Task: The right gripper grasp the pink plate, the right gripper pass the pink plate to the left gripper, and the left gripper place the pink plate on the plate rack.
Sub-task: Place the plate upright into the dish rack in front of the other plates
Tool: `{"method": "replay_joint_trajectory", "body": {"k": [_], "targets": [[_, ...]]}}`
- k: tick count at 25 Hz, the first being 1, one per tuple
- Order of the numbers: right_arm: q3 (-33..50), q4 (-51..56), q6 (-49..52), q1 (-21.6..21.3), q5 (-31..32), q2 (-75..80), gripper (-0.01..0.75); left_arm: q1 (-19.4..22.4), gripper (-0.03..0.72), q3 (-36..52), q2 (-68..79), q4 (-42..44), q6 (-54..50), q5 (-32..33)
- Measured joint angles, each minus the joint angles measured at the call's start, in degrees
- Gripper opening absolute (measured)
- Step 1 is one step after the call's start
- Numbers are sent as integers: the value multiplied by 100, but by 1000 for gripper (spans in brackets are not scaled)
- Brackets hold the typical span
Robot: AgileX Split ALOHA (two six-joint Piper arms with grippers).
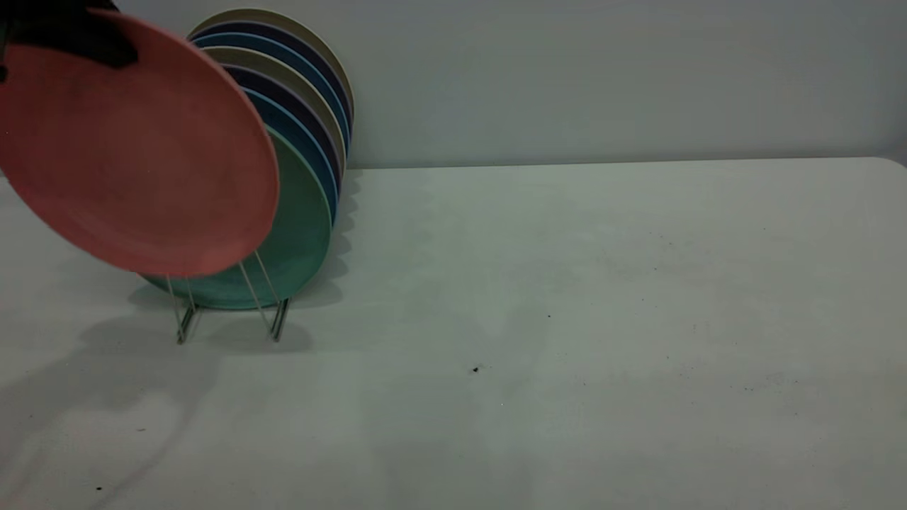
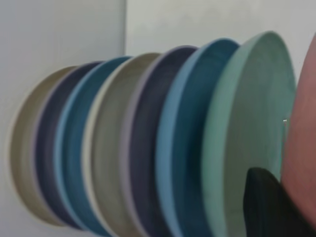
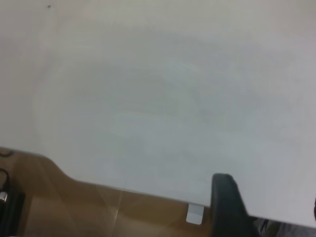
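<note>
Pink plate point(image 1: 134, 149) hangs tilted in the air at the near end of the plate rack point(image 1: 188, 319), clear of the table point(image 1: 567, 319) and overlapping the front of the teal-green plate point(image 1: 301, 241) that stands in the nearest filled slot. My left gripper point(image 1: 71, 32) is clamped on the pink plate's upper rim, up in the top corner of the exterior view; in my left wrist view one black finger point(image 2: 269, 205) lies against the plate's face. Behind the green plate a row of blue, navy and beige plates point(image 1: 297, 92) stands upright in the rack. My right gripper point(image 3: 229, 205) is out over the table's edge, well apart from the rack; only one finger shows, so I cannot tell how it stands.
</note>
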Motion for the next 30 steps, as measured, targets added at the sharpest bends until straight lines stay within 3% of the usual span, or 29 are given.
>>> {"method": "replay_joint_trajectory", "body": {"k": [13,30], "targets": [[0,-6,17,0,-10,0,418,0,89,0,-469,13,0,-18],[0,-11,17,0,-11,0,417,0,89,0,-28,37,0,-359]]}}
